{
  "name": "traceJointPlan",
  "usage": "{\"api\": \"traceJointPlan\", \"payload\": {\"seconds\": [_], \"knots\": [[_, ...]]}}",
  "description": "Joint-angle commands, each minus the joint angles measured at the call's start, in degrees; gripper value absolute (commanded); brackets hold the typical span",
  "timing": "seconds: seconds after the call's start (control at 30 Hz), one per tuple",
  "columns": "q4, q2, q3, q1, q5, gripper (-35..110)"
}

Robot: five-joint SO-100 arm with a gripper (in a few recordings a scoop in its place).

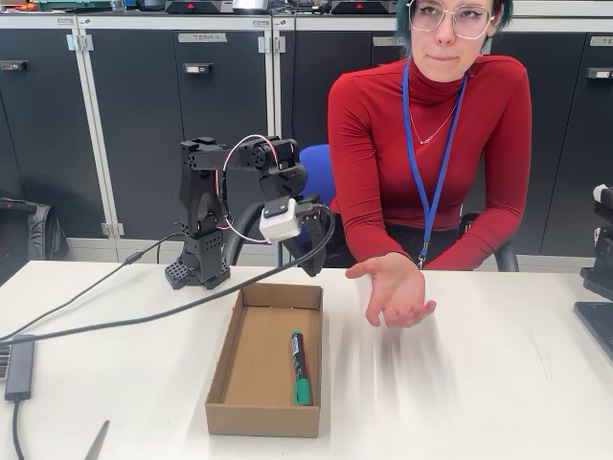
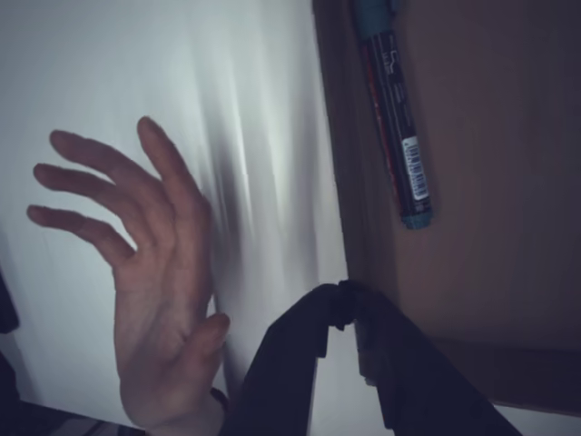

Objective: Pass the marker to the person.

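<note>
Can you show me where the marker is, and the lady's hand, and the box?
marker (image 1: 299,367): fixed view, middle of the dark barrel.
hand (image 1: 395,287): fixed view, the open palm.
cardboard box (image 1: 222,369): fixed view, its left wall.

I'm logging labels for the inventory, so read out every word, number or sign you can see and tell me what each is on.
"TEAM 4": grey tag on the cabinet door, small, so the reading is unsure.
Marker: a white barcode patch and faint print on the barrel, too blurred to read.
Other cabinet tags: too small to read.
</note>
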Motion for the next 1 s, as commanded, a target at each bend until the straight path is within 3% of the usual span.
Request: {"api": "traceJointPlan", "payload": {"seconds": [0.0,0.27,0.97], "knots": [[0.5,-0.1,-0.4,1.8,0.6,-1],[-0.4,-2.0,-1.0,4.3,0.4,16],[-6.8,-6.8,4.6,8.8,-0.5,16]]}}
